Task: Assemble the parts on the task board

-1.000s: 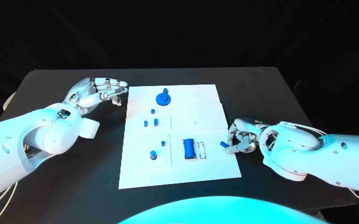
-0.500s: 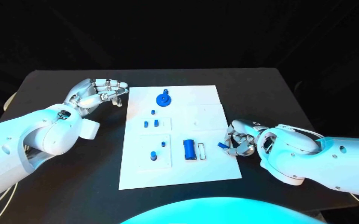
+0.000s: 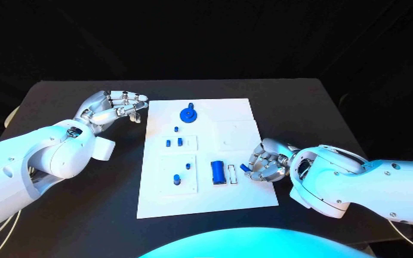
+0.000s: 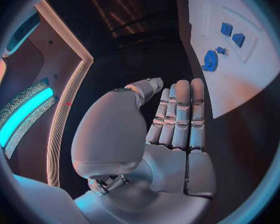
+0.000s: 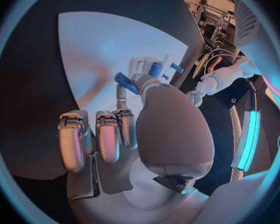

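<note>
1. The task board (image 3: 237, 195) is a thin white plate lying flat in the middle of the black table (image 3: 77, 222), with its long axis running away from the robot. It looks stiff and light and needs no handling.
2. The left hand (image 3: 114, 108) hovers over the table just beside the board's far left corner. It is released: fingers straight and together, nothing held.
3. The right hand (image 3: 265, 166) sits over the board's right edge, near side. It pinches a small blue peg (image 3: 245, 167) between the fingertips; the other fingers are curled.
4. The blue disc part (image 3: 188, 114) lies at the far end of the board, a short stem pointing away from the robot.
5. The blue block (image 3: 218, 171) lies in its recess, long axis parallel to the board's long edge, just left of the held peg.
6. The peg appears rigid, very light and smooth, so likely slippery. Judged best grip: across its short shank, near mid-length. Its long axis tilts toward the block; exact angle cannot be told.
</note>
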Available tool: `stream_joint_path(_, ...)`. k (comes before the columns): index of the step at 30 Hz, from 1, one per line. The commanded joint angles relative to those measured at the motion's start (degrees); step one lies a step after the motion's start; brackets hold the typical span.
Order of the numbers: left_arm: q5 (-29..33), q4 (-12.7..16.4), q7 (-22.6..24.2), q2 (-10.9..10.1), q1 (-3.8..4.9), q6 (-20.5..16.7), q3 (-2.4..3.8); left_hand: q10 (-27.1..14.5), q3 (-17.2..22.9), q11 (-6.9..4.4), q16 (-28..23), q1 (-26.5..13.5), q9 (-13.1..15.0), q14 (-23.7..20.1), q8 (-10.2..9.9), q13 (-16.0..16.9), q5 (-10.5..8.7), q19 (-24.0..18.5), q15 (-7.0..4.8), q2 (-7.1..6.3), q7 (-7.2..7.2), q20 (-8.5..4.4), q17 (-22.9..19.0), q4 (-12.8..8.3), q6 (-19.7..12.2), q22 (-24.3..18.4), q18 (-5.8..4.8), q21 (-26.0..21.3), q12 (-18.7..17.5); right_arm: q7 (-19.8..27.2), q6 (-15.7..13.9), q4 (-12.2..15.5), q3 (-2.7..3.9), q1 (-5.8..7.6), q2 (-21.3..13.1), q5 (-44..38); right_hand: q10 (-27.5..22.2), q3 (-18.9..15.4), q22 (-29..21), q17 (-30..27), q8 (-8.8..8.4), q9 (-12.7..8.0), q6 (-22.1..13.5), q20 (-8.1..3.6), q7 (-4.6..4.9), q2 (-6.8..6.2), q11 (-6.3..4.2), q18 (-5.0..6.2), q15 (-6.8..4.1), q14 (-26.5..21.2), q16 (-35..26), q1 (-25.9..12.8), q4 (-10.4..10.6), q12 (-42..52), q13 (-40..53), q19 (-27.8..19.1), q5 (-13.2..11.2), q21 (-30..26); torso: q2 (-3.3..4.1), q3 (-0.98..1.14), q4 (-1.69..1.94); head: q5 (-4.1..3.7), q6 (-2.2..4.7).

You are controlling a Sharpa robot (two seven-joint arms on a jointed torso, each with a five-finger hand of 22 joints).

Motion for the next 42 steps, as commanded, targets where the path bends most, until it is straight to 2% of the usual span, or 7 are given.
stream_joint_path(1,0.3,0.2,0.3,0.1,-0.06,0.9,0.02,-0.4,-0.1,0.06,-0.1,0.0,-0.1,-0.2,0.3,0.1,0.28,-0.4,0.02,0.45,-0.12,0.12,-0.1,-0.1,0.3,-0.1,0.85,-0.3,0.3,0.8,-2.3,0.0,-0.03,0.13,0.6,9.1,3.9,4.4,15.1,15.1,0.34,0.2,-0.3,-0.05,-0.19,0.03,-0.03,-0.82,-0.21,6.0,0.2,-1.0,-4.0,-0.2,12.0,6.0,-0.2,0.3,0.01,0.01,0.04,-0.03,0.0)
stream_joint_path(11,0.2,0.2,0.3,0.0,-0.06,1.1,0.0,-0.4,-0.1,0.05,-0.1,0.0,-0.1,-0.2,0.3,0.1,0.28,-0.4,0.01,0.48,-0.14,0.11,-0.1,-0.1,0.4,-0.1,0.85,-0.3,0.3,0.7,-1.1,-2.0,-0.06,-0.01,3.4,10.7,3.9,4.3,15.1,15.1,0.19,0.2,-0.6,0.04,-0.02,-0.36,0.13,-0.82,-0.1,6.0,0.2,-3.7,-3.3,-0.3,12.0,6.0,-1.0,0.3,0.09,-0.02,0.06,0.14,-0.14)
stream_joint_path(14,0.2,0.3,0.2,0.0,-0.06,1.1,0.0,-0.4,-0.1,0.05,-0.1,0.0,-0.1,-0.2,0.3,0.1,0.28,-0.4,0.01,0.48,-0.14,0.11,-0.1,-0.1,0.4,-0.1,0.85,-0.3,0.3,0.5,-0.6,-2.5,-0.07,-0.27,4.2,10.6,3.9,3.8,15.1,15.1,0.21,0.2,-0.5,0.06,0.0,-0.52,0.14,-0.82,-0.08,6.0,0.2,-4.7,-3.2,-0.4,12.0,6.0,0.4,0.3,0.08,-0.02,0.02,0.21,-0.2)
stream_joint_path(18,0.2,0.3,0.2,0.0,-0.06,1.3,-0.01,-0.4,-0.1,0.05,-0.1,0.0,-0.1,-0.2,0.3,0.1,0.28,-0.4,0.01,0.48,-0.14,0.11,-0.1,-0.1,0.4,-0.1,0.85,-0.3,0.3,0.2,-0.7,-3.0,-0.07,-0.47,5.0,10.0,3.9,2.1,15.1,15.1,0.08,0.2,-0.4,0.15,0.06,-0.48,0.22,-0.82,0.0,6.0,0.2,-7.2,-2.1,-0.3,12.0,6.0,-3.9,0.3,0.03,0.02,0.03,0.28,-0.22)
stream_joint_path(23,0.2,0.3,0.1,0.0,-0.06,1.4,-0.01,-0.4,-0.1,0.05,-0.1,0.0,-0.1,-0.2,0.3,0.1,0.28,-0.4,0.01,0.48,-0.14,0.11,-0.1,-0.1,0.4,-0.1,0.85,-0.3,0.3,0.1,-1.0,-3.5,-0.07,-0.57,5.9,9.2,3.9,0.7,15.1,15.1,-0.05,0.1,-0.2,0.21,0.17,-0.26,0.32,-0.82,0.08,6.0,0.2,-9.2,-1.2,-0.3,12.1,6.0,-5.9,0.3,0.05,0.01,0.01,0.3,-0.21)
stream_joint_path(32,0.2,0.3,0.0,-0.1,-0.05,1.5,-0.01,-0.4,-0.1,0.05,-0.1,0.0,-0.1,-0.3,0.4,0.1,0.29,-0.4,0.01,0.51,-0.14,0.1,-0.1,-0.1,0.5,-0.1,0.84,-0.3,0.3,0.0,-1.1,-4.3,-0.06,-0.61,6.7,8.5,4.0,-1.0,15.1,15.1,-0.21,0.0,0.0,0.24,0.17,0.62,0.34,-0.82,0.1,6.0,0.2,-11.8,-1.1,-0.1,12.2,6.0,-4.8,0.3,0.03,0.0,0.05,0.42,-0.21)
stream_joint_path(42,0.2,0.4,-0.3,0.0,-0.05,2.0,-0.01,-0.4,-0.1,0.08,-0.1,-0.3,-0.1,-0.3,0.4,0.1,0.37,-0.4,0.04,0.75,-0.1,0.12,-0.1,0.2,0.5,-0.1,0.83,-0.3,0.4,-0.9,1.2,-4.7,-0.06,-0.61,6.9,8.2,3.9,-2.4,15.1,15.1,-0.45,-0.2,0.0,0.29,0.22,1.53,0.4,-0.82,0.15,6.0,0.2,-14.2,-1.0,-0.6,12.0,6.0,-4.7,0.3,0.04,0.02,0.01,0.44,-0.3)
